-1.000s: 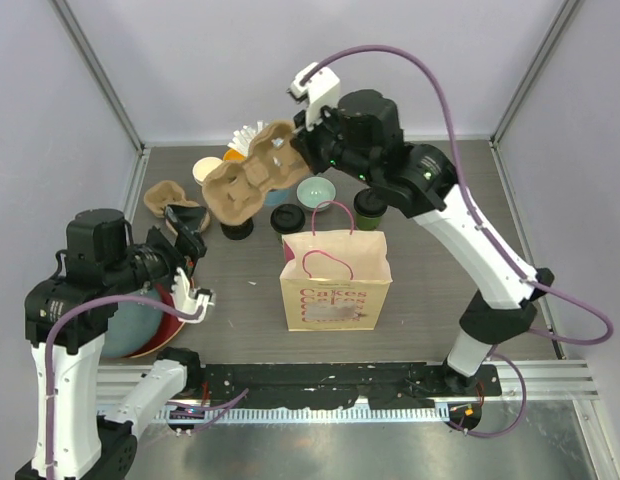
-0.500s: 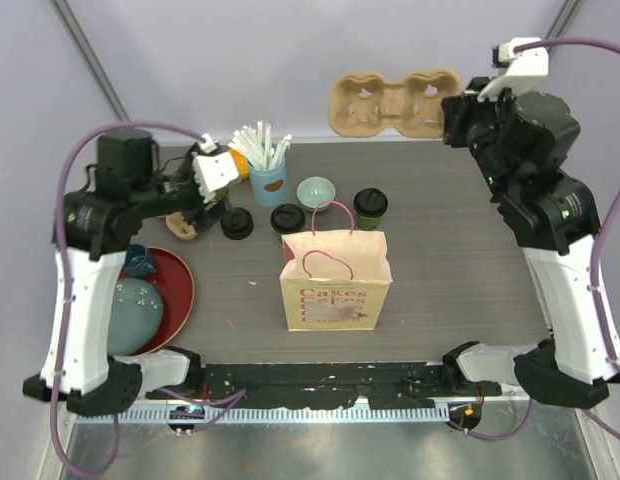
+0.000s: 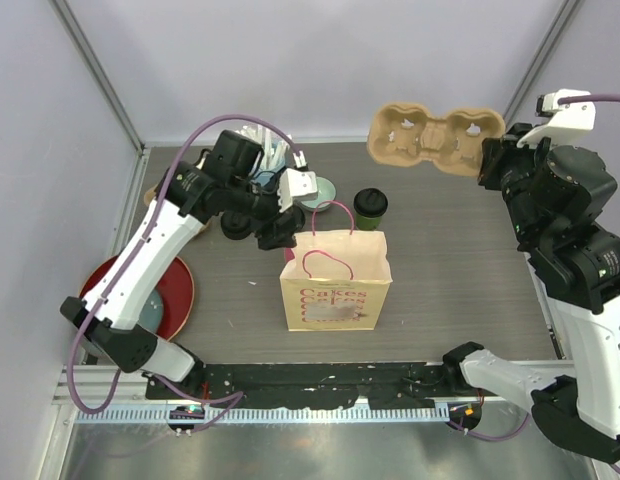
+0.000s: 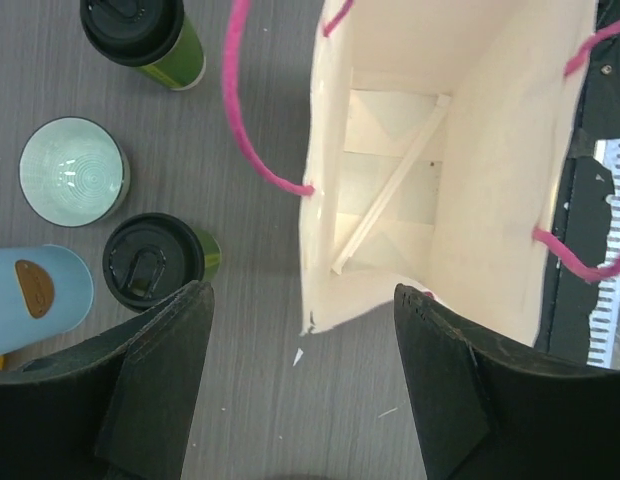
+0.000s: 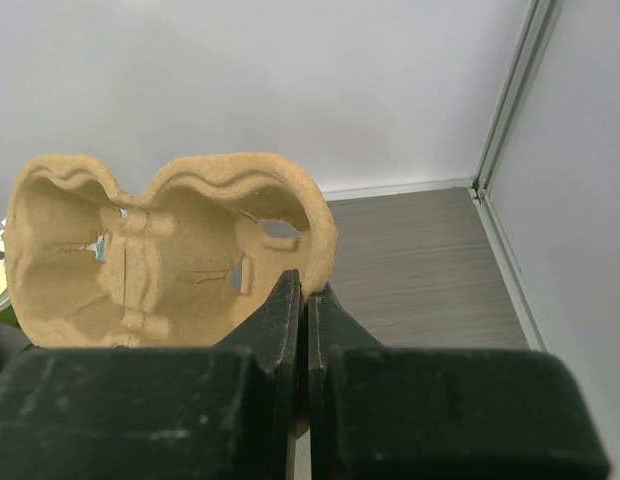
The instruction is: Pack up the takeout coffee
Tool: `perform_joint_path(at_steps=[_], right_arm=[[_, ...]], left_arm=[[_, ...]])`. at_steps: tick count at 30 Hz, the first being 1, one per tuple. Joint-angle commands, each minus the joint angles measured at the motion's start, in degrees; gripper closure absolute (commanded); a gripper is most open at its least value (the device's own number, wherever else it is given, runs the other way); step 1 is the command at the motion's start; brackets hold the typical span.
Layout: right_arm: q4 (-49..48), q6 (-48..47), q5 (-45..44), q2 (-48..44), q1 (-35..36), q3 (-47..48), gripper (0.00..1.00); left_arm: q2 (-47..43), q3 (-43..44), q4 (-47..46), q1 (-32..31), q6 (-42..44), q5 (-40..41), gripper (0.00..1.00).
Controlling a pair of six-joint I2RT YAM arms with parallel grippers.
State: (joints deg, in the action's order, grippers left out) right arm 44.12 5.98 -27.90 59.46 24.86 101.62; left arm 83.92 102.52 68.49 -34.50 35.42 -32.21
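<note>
Two dark-green takeout coffee cups with black lids stand behind the paper bag [image 3: 335,285]. One cup [image 3: 370,205] [image 4: 145,35] is at the bag's back right. The other cup [image 4: 155,262] is at its back left, hidden under my left arm in the top view. My left gripper [image 3: 277,230] [image 4: 302,390] hangs open and empty above the table, between that cup and the open bag's [image 4: 440,170] left wall. High at the back right, my right gripper [image 3: 487,165] [image 5: 308,290] is shut on the rim of a tan cardboard cup carrier [image 3: 435,135] [image 5: 160,250].
A pale green bowl [image 4: 72,170] and a blue cup [image 4: 35,290] of white straws stand behind the left arm. Another black-lidded thing [image 3: 233,226] is left of it. A red plate [image 3: 175,290] lies at the left. The bag has pink handles [image 4: 240,110].
My left arm swung from the table's left side to the bag's back-left corner. My right arm carried the cup carrier up and over to the back right.
</note>
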Motion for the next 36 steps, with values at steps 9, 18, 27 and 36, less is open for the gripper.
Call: perform_joint_path(at_steps=[9, 18, 27, 36], right_arm=[[1.3, 1.8, 3.3, -0.1, -0.3, -0.5, 0.99], [4.0, 2.5, 12.9, 0.4, -0.3, 2.6, 0.99], [3.6, 8.5, 35.2, 4.2, -0.3, 3.9, 0.99], [-4.8, 14.1, 48.1, 2.2, -0.2, -9.1, 0.99]], left_arm=[[3.8, -6.0, -11.7, -2.1, -4.5, -1.2, 0.27], [2.3, -7.6, -13.1, -2.7, -10.8, 0.3, 0.81], [-7.2, -14.8, -11.7, -2.7, -23.8, 10.3, 1.0], [-9.4, -18.8, -13.5, -1.1, -31.5, 4.6, 1.0]])
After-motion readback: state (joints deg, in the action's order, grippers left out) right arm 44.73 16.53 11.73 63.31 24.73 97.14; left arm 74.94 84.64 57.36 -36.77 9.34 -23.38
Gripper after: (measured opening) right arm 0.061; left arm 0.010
